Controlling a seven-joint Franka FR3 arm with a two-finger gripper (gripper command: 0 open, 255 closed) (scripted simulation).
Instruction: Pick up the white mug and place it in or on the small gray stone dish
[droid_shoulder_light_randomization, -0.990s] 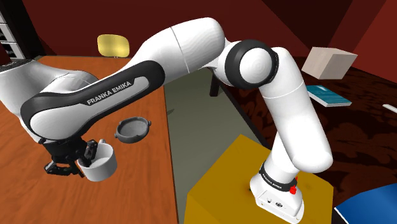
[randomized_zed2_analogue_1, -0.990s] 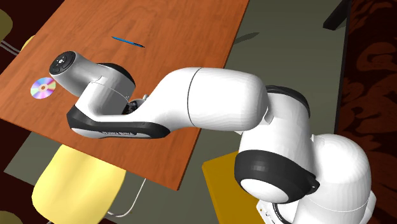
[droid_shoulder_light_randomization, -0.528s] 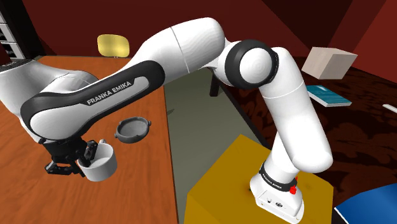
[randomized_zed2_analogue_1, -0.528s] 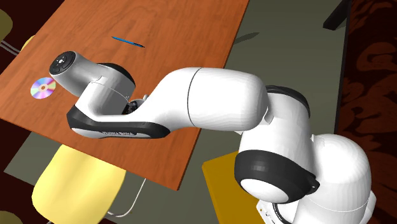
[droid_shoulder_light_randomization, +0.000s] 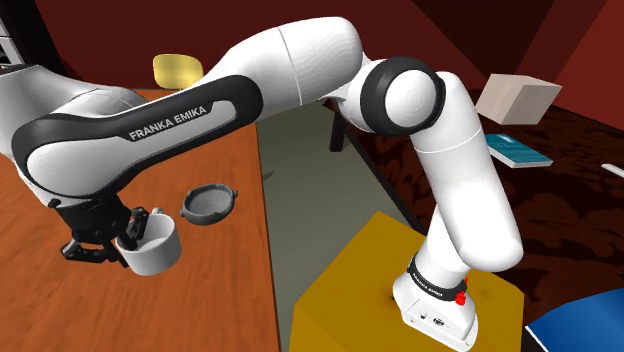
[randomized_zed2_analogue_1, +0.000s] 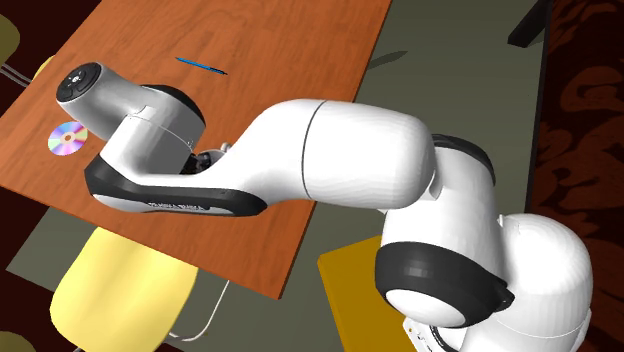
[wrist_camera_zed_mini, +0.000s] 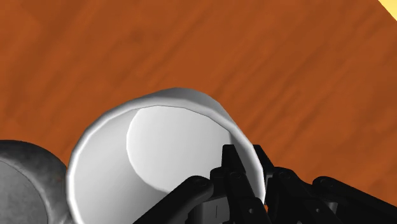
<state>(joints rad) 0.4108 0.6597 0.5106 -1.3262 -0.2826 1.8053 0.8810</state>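
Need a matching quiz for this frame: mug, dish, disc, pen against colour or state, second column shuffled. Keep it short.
Things:
1. white mug
2. dish
3. disc
4. pen

Descriptions:
a. gray, with nothing in it
b. thin and blue, lying on the table
c. rim clasped by the gripper
d. round and shiny, flat on the table near its edge

Pairs: 1-c, 2-a, 3-d, 4-b
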